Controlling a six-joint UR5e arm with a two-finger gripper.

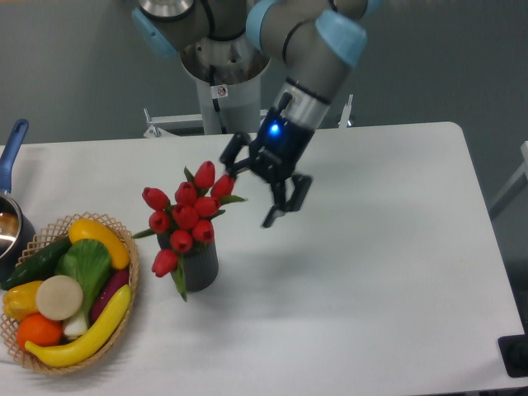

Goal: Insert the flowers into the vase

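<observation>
— So, where are the flowers sitting right now?

— They are standing in the vase, which is resting on the white table toward the left half. The red buds are fanning out above the round mouth, wider than the vase itself, and one bud is drooping over the rim at about eight o'clock, with a green leaf hanging down the ribbed grey wall beside it.

— And the gripper?

— It is hanging in the air at roughly two o'clock from the vase, just beside the top of the bunch. Its two fingers are spread wide apart and pinching nothing; a blue light is glowing on its body. Whether the nearer finger is brushing the topmost bud, I cannot tell.

— Anything else lying around?

— A woven basket is sitting at nine o'clock from the vase, near it but apart, holding vegetables. A pot with a blue handle is peeking in at the table's left edge.
</observation>
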